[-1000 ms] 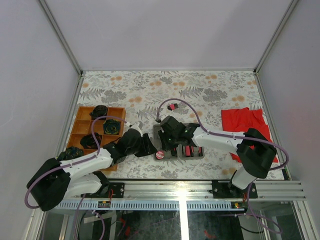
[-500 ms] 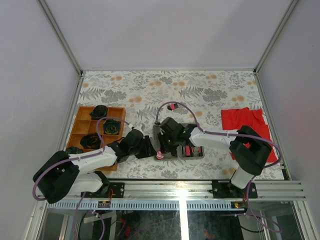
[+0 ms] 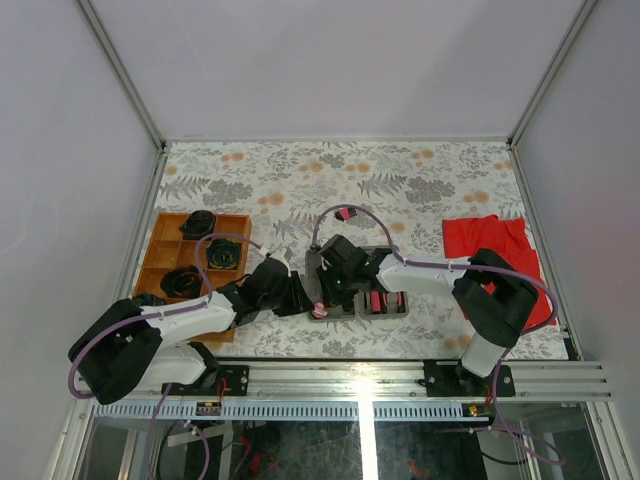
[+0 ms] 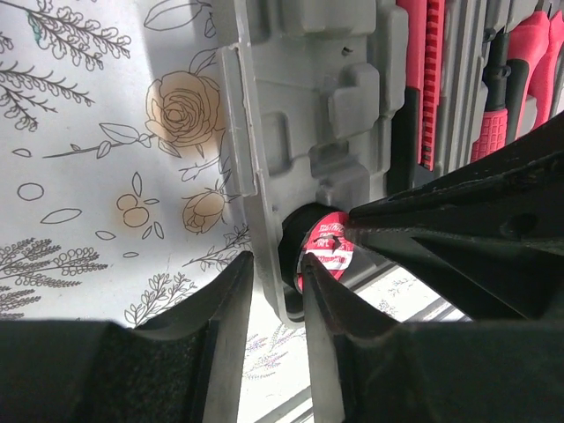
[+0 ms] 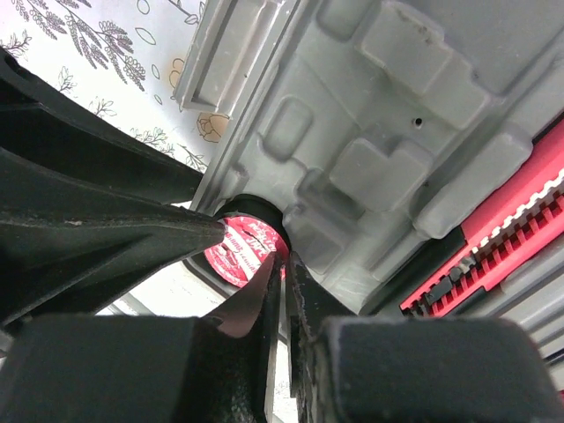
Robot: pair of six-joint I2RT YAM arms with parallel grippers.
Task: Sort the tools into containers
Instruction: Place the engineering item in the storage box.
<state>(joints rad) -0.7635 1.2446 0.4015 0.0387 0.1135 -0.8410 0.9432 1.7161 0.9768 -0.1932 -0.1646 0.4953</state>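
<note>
Disc (image 3: 318, 311), pink, lies at the near left corner of the case (image 3: 395, 312), in the narrow space between the two grippers. From the top view the left gripper (image 3: 305, 300) comes at it from the left and the right gripper (image 3: 330, 297) from behind and to the right, but neither gap can be seen. Red-handled tools (image 3: 378, 301) fill the case to the right of the right gripper. The tray (image 3: 162, 255), with dark items in it, is behind the left arm. One small tool (image 3: 346, 213) lies on the table beyond the right gripper, and the cloth (image 3: 485, 240) is well off to the right.

The left wrist view adds that the left gripper's fingers (image 4: 225, 326) stand on either side of the case's rim with little room to spare. I cannot tell whether they pinch it. The disc sits in a round recess just inside the right finger, and the right gripper's black tips reach it from the right.

The right wrist view shows the right fingers (image 5: 256, 304) closed to a slit, their tips at the disc's edge. Whether they nip it I cannot tell. A left finger touches the disc's far side.
</note>
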